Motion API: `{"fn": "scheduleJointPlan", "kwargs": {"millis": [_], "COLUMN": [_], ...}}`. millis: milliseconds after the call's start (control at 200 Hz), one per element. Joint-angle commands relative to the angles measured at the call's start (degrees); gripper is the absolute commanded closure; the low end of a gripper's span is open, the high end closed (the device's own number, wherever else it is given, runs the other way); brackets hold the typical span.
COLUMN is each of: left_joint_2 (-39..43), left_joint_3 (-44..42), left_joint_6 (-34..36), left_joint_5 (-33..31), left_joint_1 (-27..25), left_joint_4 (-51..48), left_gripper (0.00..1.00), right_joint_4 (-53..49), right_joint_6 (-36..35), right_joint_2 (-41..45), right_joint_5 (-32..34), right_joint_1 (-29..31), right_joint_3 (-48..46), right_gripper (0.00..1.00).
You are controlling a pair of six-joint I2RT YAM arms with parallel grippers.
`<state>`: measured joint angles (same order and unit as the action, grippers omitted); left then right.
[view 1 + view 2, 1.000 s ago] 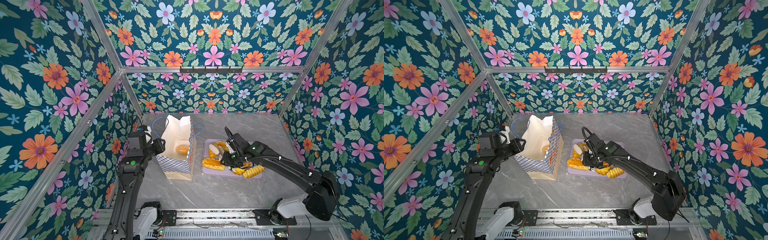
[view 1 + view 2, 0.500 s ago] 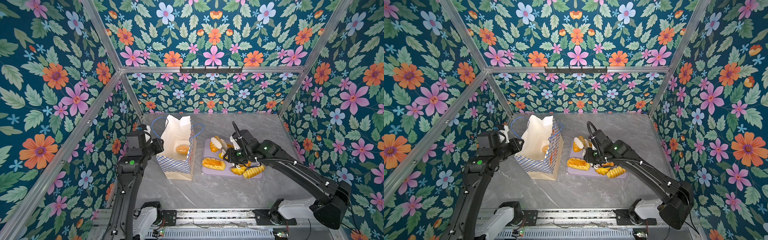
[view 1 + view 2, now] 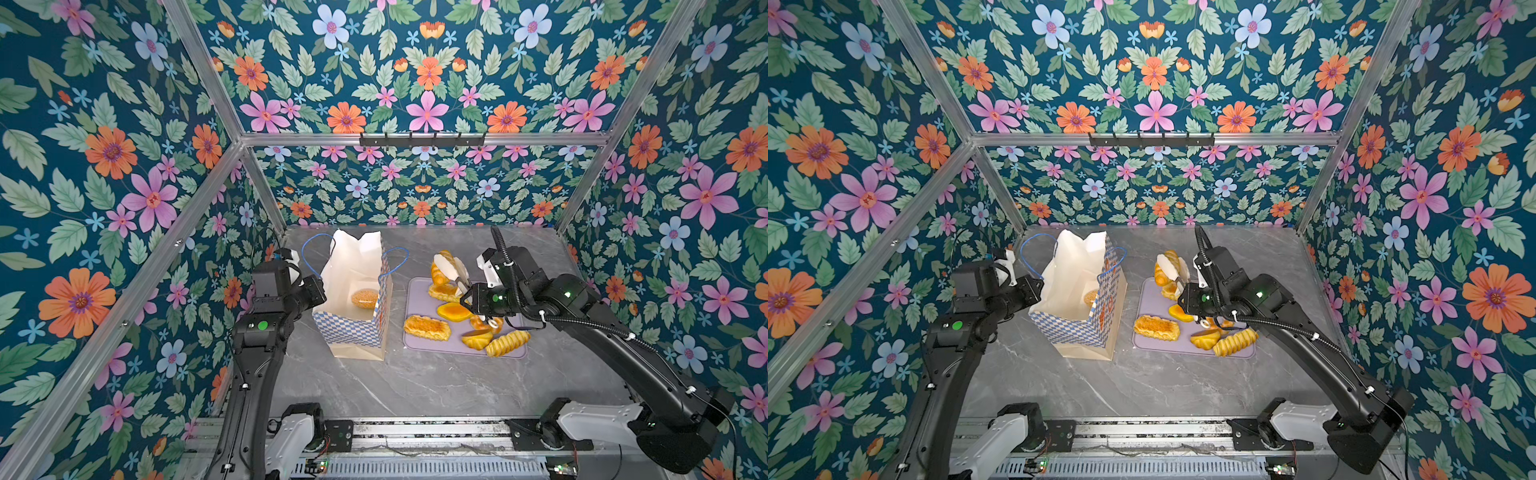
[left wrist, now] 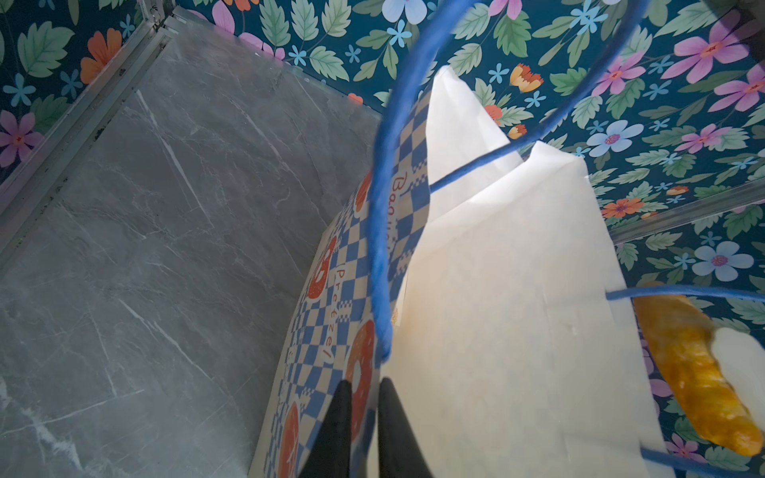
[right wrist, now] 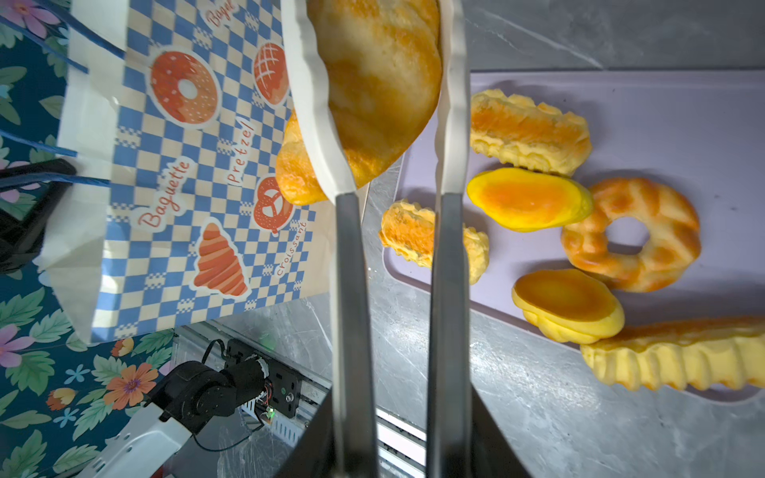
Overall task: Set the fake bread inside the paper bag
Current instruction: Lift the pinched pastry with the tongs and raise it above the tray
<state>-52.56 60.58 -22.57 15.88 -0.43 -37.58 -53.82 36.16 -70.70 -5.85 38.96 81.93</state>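
The paper bag (image 3: 353, 332) (image 3: 1075, 328) stands open left of centre, with one sesame bun (image 3: 364, 298) inside. My left gripper (image 3: 319, 286) (image 4: 365, 383) is shut on the bag's left wall near its rim. Above the far-left corner of the tray, my right gripper (image 3: 468, 301) (image 5: 372, 41) holds a golden piece of fake bread (image 5: 381, 95) (image 3: 1170, 254) between its white fingers. Several other pieces lie on the tray: a ring (image 5: 631, 234), two tarts (image 5: 528, 205) (image 5: 567, 304) and braided loaves (image 3: 427, 327) (image 3: 508, 343).
The flat lilac tray (image 3: 415, 299) (image 5: 683, 124) lies right of the bag on the grey marble table. Blue cord handles (image 4: 378, 248) arch over the bag's mouth. Floral walls with aluminium posts close in the left, back and right sides.
My right gripper has lifted a pastry off the tray and carried it up and toward the back. The left fingers have closed on the bag's wall.
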Motion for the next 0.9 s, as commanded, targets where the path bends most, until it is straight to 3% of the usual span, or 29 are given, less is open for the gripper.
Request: {"fn": "scheduleJointPlan", "kwargs": {"millis": [0,370,895], "left_joint_2": [0.10,-0.44,0.00], "left_joint_3": [0.49,0.68,-0.02], "left_joint_6": [0.07,0.60,0.38], "left_joint_5": [-0.67,-0.15,-0.24], "left_joint_1": [-0.04,-0.01,-0.02], "left_joint_4": [-0.56,-0.48,-0.34], "left_gripper": [0.88,1.00,1.00], "right_joint_4": [-1.33,-4.45,-1.82], "right_joint_6": [-2.11,-5.48,-6.22], "right_joint_2": [0.01,-3.03,-12.69], "right_joint_5": [1.60,1.26,-10.17], "right_joint_1": [-0.08,-0.05,0.35], "right_joint_3": [2.68,14.83,29.95], "right_gripper": [0.62,0.62,0.63]}}
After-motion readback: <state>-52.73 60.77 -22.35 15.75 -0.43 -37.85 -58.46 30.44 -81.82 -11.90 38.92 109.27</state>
